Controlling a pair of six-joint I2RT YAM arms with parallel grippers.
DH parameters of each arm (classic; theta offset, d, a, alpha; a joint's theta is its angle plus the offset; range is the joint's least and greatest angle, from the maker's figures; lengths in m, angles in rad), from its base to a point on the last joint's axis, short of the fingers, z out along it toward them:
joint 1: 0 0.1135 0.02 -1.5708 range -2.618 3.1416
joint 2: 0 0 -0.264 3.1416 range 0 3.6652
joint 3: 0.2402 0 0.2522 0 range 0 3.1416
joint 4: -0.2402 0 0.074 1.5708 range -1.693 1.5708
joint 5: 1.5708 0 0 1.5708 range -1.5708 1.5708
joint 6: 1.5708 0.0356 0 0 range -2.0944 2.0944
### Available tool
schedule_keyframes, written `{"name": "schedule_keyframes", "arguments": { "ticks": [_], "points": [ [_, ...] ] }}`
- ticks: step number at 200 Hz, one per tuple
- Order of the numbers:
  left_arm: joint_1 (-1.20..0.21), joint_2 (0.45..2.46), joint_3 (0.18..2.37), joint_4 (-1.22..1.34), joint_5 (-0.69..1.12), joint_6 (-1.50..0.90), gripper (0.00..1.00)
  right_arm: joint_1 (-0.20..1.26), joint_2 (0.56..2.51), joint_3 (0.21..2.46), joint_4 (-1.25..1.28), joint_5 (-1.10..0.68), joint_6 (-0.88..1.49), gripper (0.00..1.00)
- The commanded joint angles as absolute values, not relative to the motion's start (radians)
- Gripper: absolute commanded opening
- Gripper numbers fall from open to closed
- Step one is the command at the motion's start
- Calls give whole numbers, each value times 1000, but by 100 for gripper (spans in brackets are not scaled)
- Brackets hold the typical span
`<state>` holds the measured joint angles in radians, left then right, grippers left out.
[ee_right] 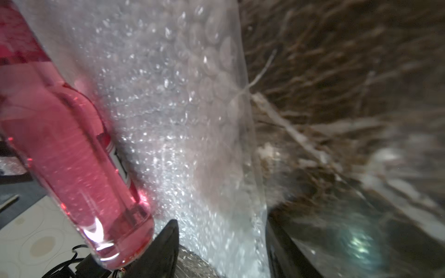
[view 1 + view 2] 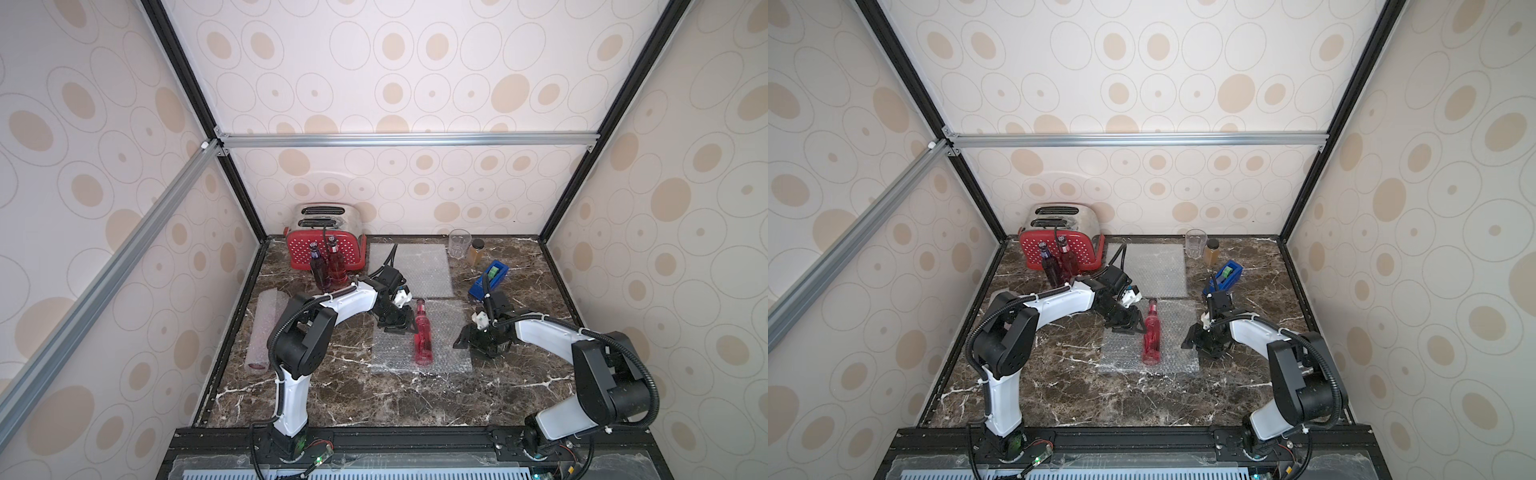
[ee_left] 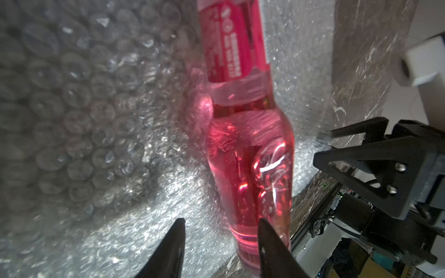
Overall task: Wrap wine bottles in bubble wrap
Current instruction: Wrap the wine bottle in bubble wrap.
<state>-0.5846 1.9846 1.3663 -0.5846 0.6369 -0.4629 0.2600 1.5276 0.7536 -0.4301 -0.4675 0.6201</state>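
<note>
Red wine bottle: lying on bubble wrap sheet, neck to 12 o'clock | left gripper: at its 9 o'clock, jaws parted, empty | right gripper: at 3 o'clock, jaws apart astride sheet edge

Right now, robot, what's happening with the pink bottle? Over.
Both open: left gripper beside the bottle, right gripper at the bubble wrap edge. Bottle lying flat on the wrap, unwrapped. Further back, tape dispenser, not blocking.
</note>
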Motion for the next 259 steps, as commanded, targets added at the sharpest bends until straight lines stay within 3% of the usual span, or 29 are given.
{"name": "schedule_keyframes", "arguments": {
  "ticks": [1,58,116,201,218,236,259],
  "points": [
    [-589,2011,1393,-620,617,-450,45,255,1539,730,-350,-553,638,58],
    [-589,1994,1376,-621,602,-441,45,256,1538,720,-184,-687,737,53],
    [-589,1963,1373,-621,603,-431,45,267,1454,719,-159,-715,772,50],
    [-587,1872,1376,-624,607,-407,48,338,1429,743,-220,-685,759,2],
    [-585,1847,1389,-655,620,-403,52,370,1429,760,-222,-668,759,2],
    [-584,1830,1403,-640,663,-403,68,414,1442,788,-225,-655,760,4],
    [-586,1834,1417,-597,719,-419,75,456,1479,821,-212,-646,776,5]
  ]
}}
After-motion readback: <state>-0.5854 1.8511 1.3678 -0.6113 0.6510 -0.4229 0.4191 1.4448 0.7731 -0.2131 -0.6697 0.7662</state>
